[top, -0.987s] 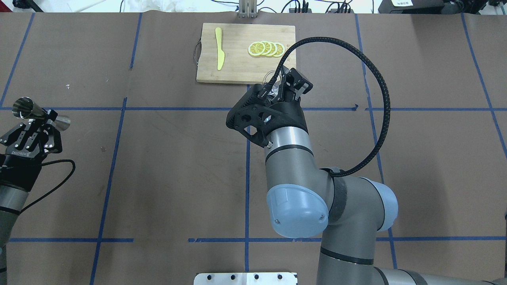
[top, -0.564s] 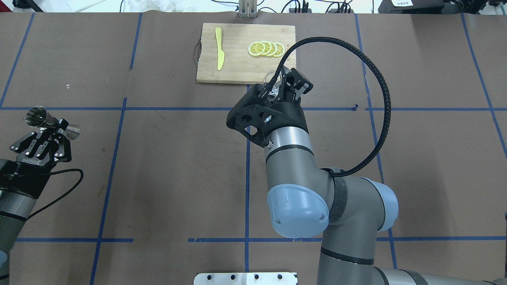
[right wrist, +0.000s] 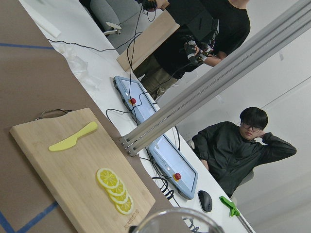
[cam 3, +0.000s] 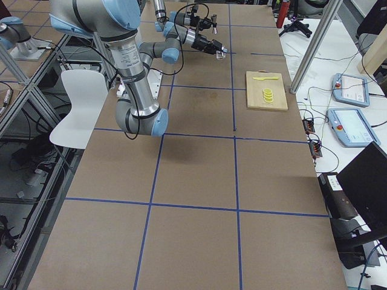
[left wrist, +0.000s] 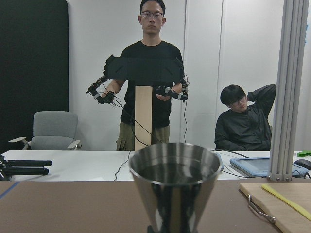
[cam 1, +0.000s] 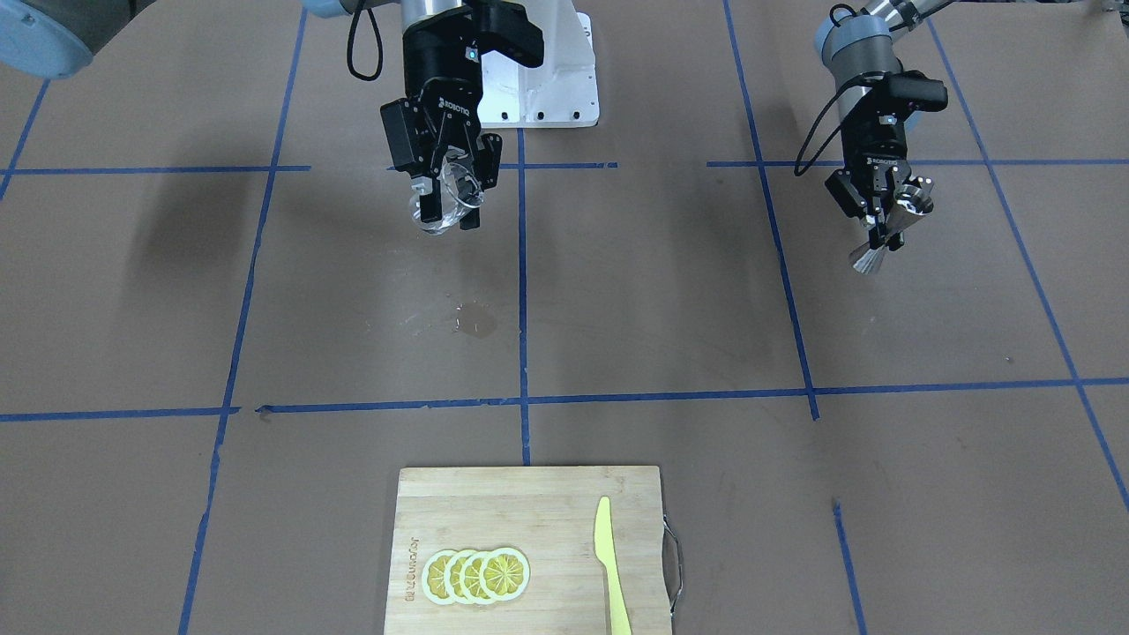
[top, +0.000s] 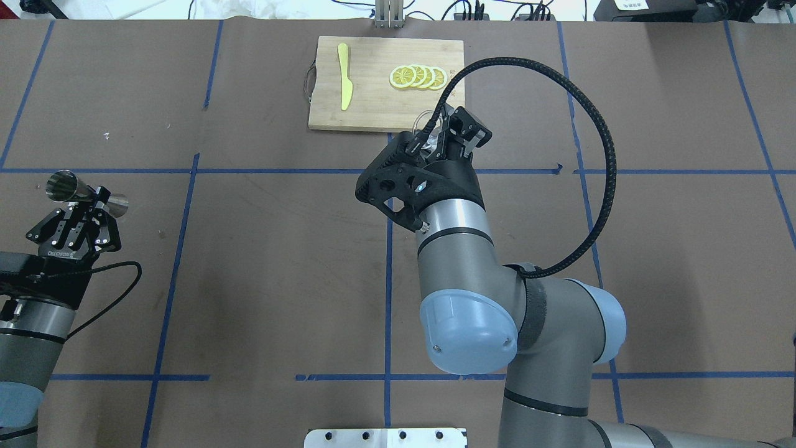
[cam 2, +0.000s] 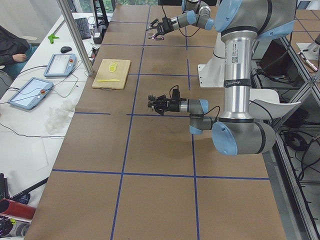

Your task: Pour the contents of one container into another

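Left gripper [top: 93,200]: fingers pressed onto the narrow waist of the jigger [top: 62,185], pinching it.
Jigger position: held in the air over the robot's left end of the table [top: 280,261], clear of the surface.
Jigger attitude: tilted. In the overhead view the wide cone points to the view's left and the small cone to its right.
Jigger contents: the left wrist view shows a dark open mouth. Whether it holds liquid cannot be told.
Right gripper [cam 1: 451,216]: fingers closed on both sides of the glass cup [cam 1: 451,192], pinching it.
Cup position: held in the air near the table's centre line, on the robot's side of the cutting board [top: 385,106]. The cup and jigger are well apart.
Cup attitude: tilted. Its contents cannot be told.
Cutting board: lies flat at the far edge and carries a row of overlapping lemon slices [top: 418,76] and a yellow knife [top: 344,78], set apart from each other.
Table surface: a small wet spot [cam 1: 476,319] lies between the cup and the board.
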